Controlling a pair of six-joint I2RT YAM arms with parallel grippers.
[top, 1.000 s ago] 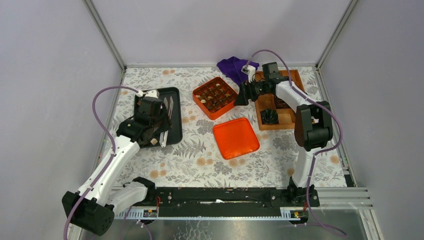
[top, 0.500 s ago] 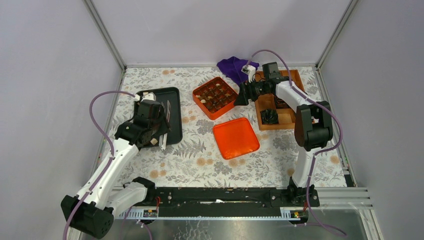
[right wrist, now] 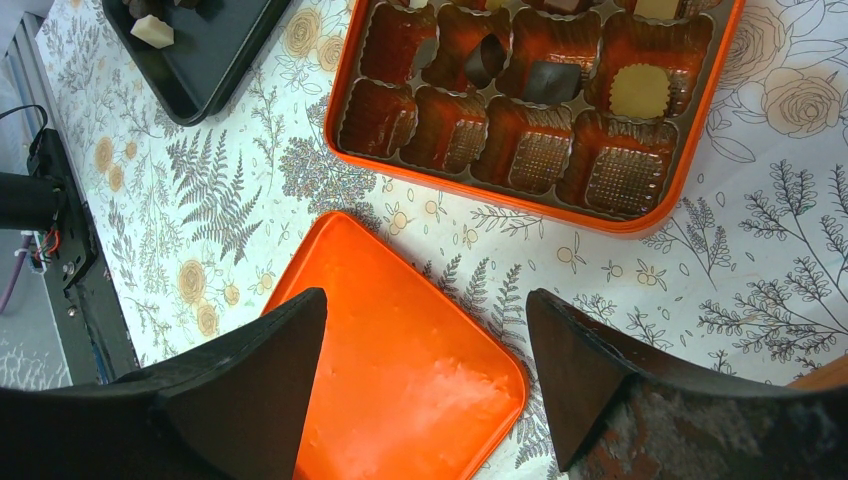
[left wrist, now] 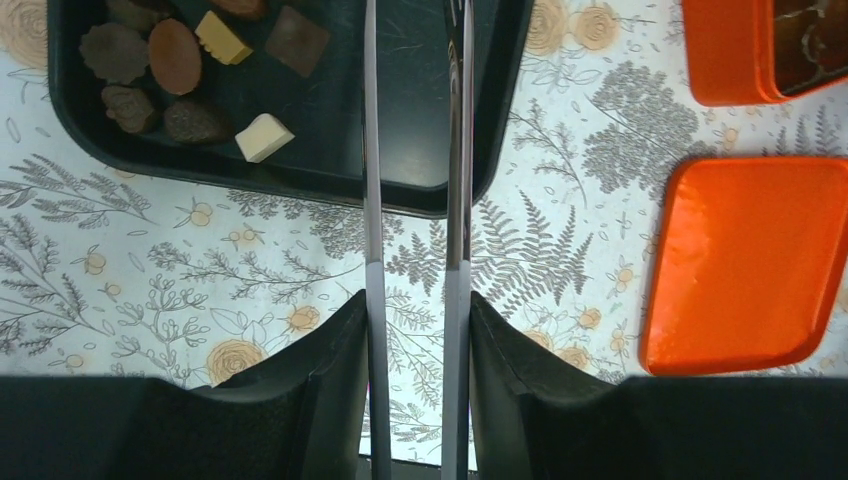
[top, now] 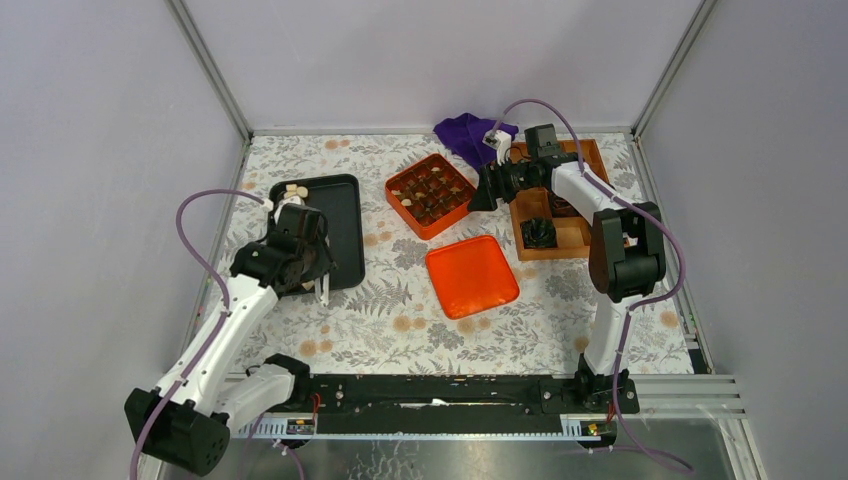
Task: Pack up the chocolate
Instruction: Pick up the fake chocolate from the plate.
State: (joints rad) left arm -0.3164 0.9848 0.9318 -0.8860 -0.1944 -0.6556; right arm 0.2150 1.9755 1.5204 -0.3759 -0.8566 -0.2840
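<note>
Since a second ago the left arm has drawn back toward the near edge of the black tray (left wrist: 410,150). The left gripper (left wrist: 415,60) now hangs there with its jaws closed on a pair of long metal tongs, the tongs' arms a little apart, probably to line up on the loose chocolate (left wrist: 175,60) at the tray's far end. A few pieces already sit in the orange box (right wrist: 530,205), its lid (right wrist: 400,380) lying beside it on the surface so the cups stay reachable, and the right gripper (right wrist: 425,300) waits above, jaws wide apart and empty.
</note>
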